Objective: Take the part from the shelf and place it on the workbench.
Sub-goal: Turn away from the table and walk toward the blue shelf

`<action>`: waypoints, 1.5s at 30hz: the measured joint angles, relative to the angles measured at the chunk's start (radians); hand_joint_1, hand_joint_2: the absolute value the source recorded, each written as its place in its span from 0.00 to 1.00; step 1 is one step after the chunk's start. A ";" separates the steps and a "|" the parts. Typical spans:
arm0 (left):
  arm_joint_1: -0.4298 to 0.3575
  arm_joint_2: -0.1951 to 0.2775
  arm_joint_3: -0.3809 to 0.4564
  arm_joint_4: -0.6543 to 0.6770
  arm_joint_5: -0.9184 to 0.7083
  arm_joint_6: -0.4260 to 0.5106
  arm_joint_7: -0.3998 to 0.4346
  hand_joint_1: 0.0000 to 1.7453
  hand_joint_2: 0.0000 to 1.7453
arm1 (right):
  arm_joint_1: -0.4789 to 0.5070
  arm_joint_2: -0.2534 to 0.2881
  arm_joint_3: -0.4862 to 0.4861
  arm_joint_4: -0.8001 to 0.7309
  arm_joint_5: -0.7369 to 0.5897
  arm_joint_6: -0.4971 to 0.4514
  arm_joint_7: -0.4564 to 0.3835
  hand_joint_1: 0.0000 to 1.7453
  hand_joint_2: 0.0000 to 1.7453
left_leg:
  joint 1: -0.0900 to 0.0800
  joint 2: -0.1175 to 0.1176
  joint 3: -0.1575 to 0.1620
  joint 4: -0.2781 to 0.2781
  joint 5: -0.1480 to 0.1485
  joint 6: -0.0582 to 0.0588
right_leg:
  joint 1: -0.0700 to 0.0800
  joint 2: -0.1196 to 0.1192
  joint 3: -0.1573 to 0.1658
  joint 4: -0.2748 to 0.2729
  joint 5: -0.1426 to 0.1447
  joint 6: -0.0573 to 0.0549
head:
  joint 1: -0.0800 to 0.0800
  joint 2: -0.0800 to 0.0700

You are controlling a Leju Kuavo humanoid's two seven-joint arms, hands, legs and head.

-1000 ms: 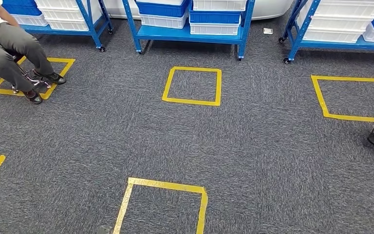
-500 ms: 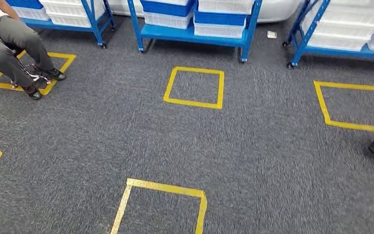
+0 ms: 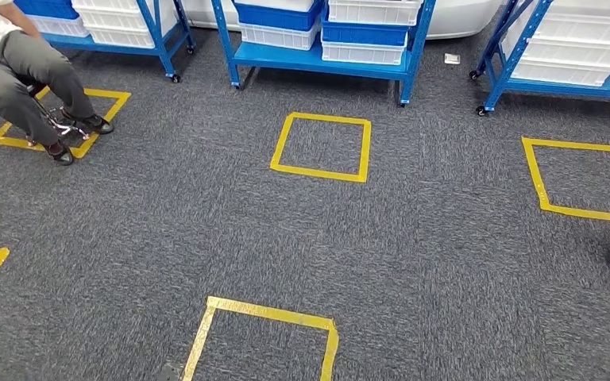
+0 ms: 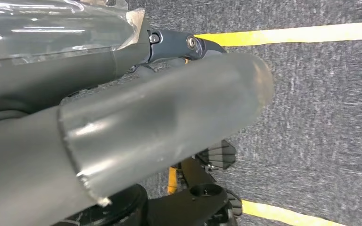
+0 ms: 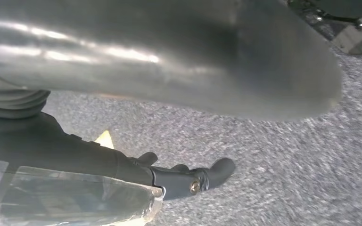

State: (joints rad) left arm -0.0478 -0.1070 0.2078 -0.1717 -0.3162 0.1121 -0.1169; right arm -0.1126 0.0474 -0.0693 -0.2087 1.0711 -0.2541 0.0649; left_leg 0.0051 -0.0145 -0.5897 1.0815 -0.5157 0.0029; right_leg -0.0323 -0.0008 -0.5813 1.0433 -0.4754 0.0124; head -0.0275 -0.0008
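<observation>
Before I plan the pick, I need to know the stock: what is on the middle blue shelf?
The middle blue shelf carries stacked blue bins and white bins. Their insides are hidden from this angle, so any part cannot be seen.

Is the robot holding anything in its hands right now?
It looks like nothing. The left hand and right hand both hang over the carpet with nothing seen in them, though the close views hide part of each.

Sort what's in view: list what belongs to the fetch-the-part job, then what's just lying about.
Belongs to the job:
blue shelf ahead
white bins and blue bins on it
left hand
right hand

Just there:
yellow tape squares on the carpet
seated person
small white tag on the floor
</observation>
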 joint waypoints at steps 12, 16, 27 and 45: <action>-0.001 0.004 0.000 0.000 -0.001 -0.002 -0.001 0.00 0.00 | -0.005 0.006 0.000 0.000 0.005 0.000 0.000 0.00 0.00 | -0.010 0.013 -0.010 -0.055 0.058 0.029 | 0.012 -0.001 0.020 -0.011 -0.017 0.007 | -0.002 0.000; 0.000 0.002 0.005 0.000 0.010 -0.028 0.010 0.00 0.00 | -0.009 0.006 0.000 0.000 0.005 0.007 0.001 0.00 0.00 | -0.003 0.012 0.023 -0.100 0.078 0.046 | 0.020 -0.002 -0.017 0.076 -0.061 0.011 | 0.004 0.000; 0.002 -0.002 0.039 0.000 0.054 -0.098 0.054 0.00 0.00 | -0.009 -0.023 -0.075 0.000 -0.153 0.084 -0.018 0.00 0.00 | -0.020 0.004 0.051 -0.091 0.042 0.033 | 0.024 0.001 0.011 -0.037 0.019 0.007 | 0.006 0.000; 0.010 -0.002 0.055 0.000 0.046 -0.150 0.091 0.00 0.00 | 0.010 -0.046 -0.161 0.000 -0.176 0.114 -0.001 0.00 0.00 | 0.001 0.011 0.027 -0.098 0.069 0.033 | 0.014 0.000 0.045 -0.023 -0.030 0.021 | 0.003 0.000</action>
State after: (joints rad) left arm -0.0381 -0.1087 0.2629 -0.1713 -0.2703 -0.0377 -0.0256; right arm -0.1026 0.0018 -0.2300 -0.2085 0.8949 -0.1400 0.0637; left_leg 0.0059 -0.0033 -0.5627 0.9836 -0.4465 0.0355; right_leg -0.0180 -0.0006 -0.5361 1.0199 -0.5056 0.0337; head -0.0243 -0.0008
